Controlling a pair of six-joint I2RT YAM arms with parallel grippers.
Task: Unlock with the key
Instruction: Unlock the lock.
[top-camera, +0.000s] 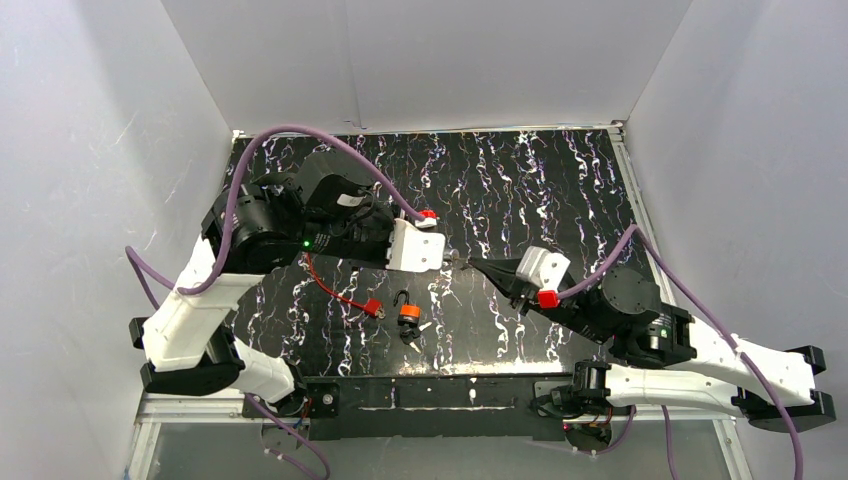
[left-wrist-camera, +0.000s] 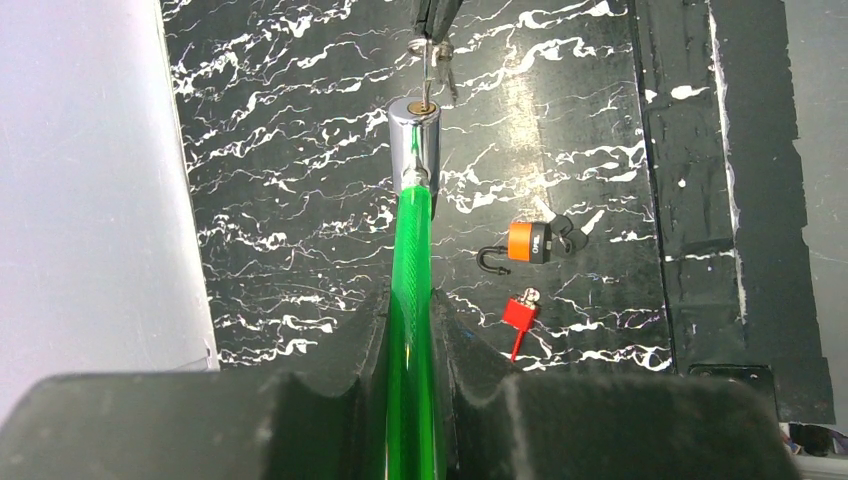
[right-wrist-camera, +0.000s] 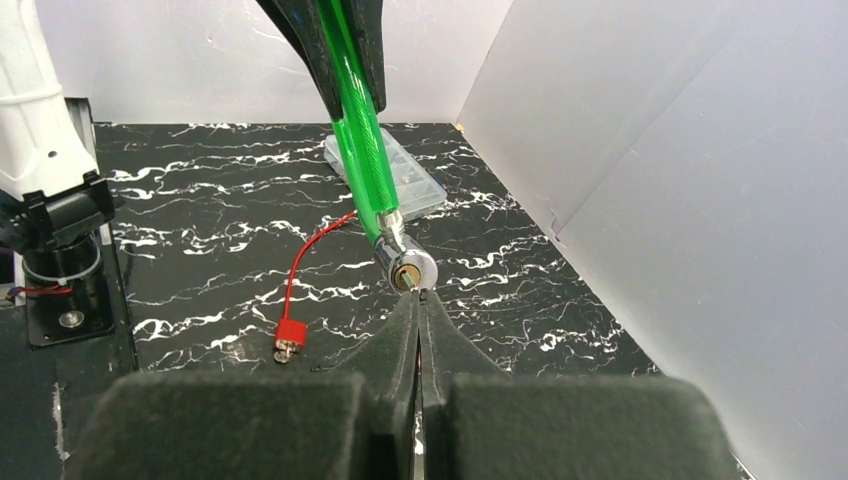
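Note:
My left gripper (left-wrist-camera: 412, 300) is shut on a green cable lock (left-wrist-camera: 413, 250), holding it above the table. The lock's chrome cylinder (left-wrist-camera: 415, 135) points away from that gripper toward the right arm. A small metal key (left-wrist-camera: 429, 75) sits in the brass keyhole at the cylinder's end. In the right wrist view my right gripper (right-wrist-camera: 417, 296) is shut on the key, its tips almost against the cylinder face (right-wrist-camera: 404, 266). From above, the two grippers meet tip to tip at mid-table, left gripper (top-camera: 448, 260) and right gripper (top-camera: 476, 266).
An orange padlock (left-wrist-camera: 528, 243) with its shackle open and keys attached lies on the marbled black table (top-camera: 560, 190). A red cable seal (left-wrist-camera: 520, 313) lies beside it. A clear plastic box (right-wrist-camera: 405, 180) rests further back. White walls enclose the table on three sides.

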